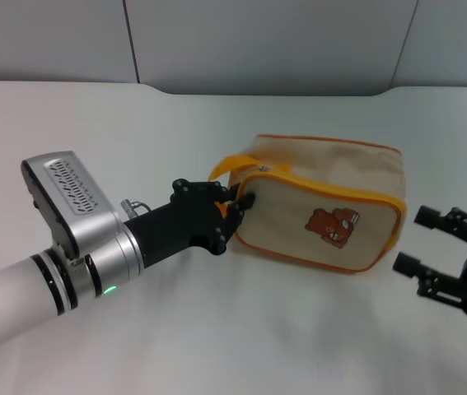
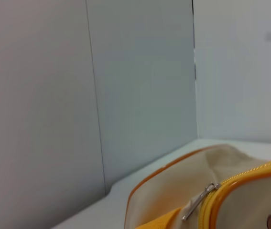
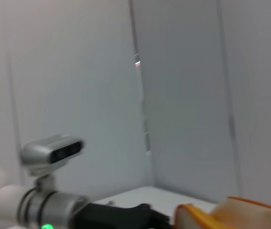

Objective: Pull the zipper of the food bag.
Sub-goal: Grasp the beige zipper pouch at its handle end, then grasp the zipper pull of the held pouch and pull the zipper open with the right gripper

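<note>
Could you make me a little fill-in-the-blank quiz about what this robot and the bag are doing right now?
1. The picture printed on the food bag shows a small brown ____.
2. The end effector touching the bag's strap end is the ____ one.
3. The right end effector moves beside the bag with its fingers ____.
4. The zipper has a pull tab coloured ____.

Missing words: bear; left; open; silver
</note>
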You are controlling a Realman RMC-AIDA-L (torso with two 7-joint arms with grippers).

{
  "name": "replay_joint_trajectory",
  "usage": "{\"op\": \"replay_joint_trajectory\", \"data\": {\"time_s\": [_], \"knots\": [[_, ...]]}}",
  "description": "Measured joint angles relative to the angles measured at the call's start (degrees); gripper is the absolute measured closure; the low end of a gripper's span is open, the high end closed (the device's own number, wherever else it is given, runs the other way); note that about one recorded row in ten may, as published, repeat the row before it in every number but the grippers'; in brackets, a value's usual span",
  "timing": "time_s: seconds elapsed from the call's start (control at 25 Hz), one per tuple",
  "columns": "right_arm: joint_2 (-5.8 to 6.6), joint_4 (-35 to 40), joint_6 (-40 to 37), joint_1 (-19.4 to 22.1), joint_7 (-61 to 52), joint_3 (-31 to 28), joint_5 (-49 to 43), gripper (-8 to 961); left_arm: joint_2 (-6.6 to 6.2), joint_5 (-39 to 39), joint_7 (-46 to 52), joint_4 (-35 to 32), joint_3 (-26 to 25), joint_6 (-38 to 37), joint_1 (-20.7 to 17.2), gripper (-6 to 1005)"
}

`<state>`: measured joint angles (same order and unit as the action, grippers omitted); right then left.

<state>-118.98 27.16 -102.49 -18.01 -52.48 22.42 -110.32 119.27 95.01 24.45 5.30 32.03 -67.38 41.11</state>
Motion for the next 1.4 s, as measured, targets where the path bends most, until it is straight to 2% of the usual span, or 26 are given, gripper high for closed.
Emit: {"op": "replay_joint_trajectory", "data": {"time_s": [0.08, 0.12, 0.28, 0.48, 0.6, 0.64, 0.68, 0.72, 0.88, 1.2, 1.28, 1.4], "knots": [[-0.23, -0.5, -0.1, 0.3, 0.7, -4.2, 0.1, 163, 0.01, -0.1, -0.2, -0.4, -2.2, -2.7, -1.1, 846], [-0.23, -0.5, -0.1, 0.3, 0.7, -4.2, 0.1, 163, 0.00, -0.1, -0.3, -0.8, -3.1, -3.8, -1.5, 854], [-0.33, -3.8, -0.1, 0.5, 4.1, -13.5, 0.2, 163, -0.07, -0.1, 0.3, -3.9, -4.6, -9.5, -3.1, 886], [-0.34, -9.8, -0.1, -0.1, 9.9, -25.9, 0.3, 163, -0.15, 0.2, 0.3, -7.6, -4.1, -14.9, -3.3, 901], [-0.41, -15.4, 0.4, -1.0, 18.5, -33.1, 0.3, 163, -0.16, 0.2, 0.3, -9.4, -3.4, -16.8, -3.1, 908], [-0.43, -17.5, 1.0, -1.3, 23.4, -34.3, 0.3, 163, -0.17, 0.3, 0.3, -10.4, -3.1, -17.5, -3.0, 910], [-0.54, -21.7, 2.6, -2.2, 33.0, -35.8, 0.3, 163, -0.18, 0.3, 0.3, -12.3, -2.5, -18.0, -2.8, 911], [-0.54, -21.7, 2.6, -2.2, 33.0, -35.8, 0.3, 163, -0.18, 0.3, 0.3, -12.3, -2.5, -18.0, -2.8, 912], [-0.63, -28.3, 8.0, -4.6, 47.4, -36.3, 0.3, 164, -0.26, 0.3, 0.3, -14.8, -1.6, -18.4, -2.3, 917], [-0.81, -36.3, 23.3, -11.7, 67.4, -35.2, -0.4, 164, -0.26, 0.3, 0.3, -16.6, 0.6, -18.5, -2.3, 921], [-0.82, -37.1, 26.9, -13.9, 70.7, -31.9, -0.4, 164, -0.19, 0.2, 0.2, -16.6, 0.8, -18.3, -2.3, 921], [-0.82, -37.2, 27.5, -14.8, 71.7, -28.7, -0.5, 164, -0.18, 0.2, 0.2, -16.6, 0.8, -18.2, -2.3, 926]]}}
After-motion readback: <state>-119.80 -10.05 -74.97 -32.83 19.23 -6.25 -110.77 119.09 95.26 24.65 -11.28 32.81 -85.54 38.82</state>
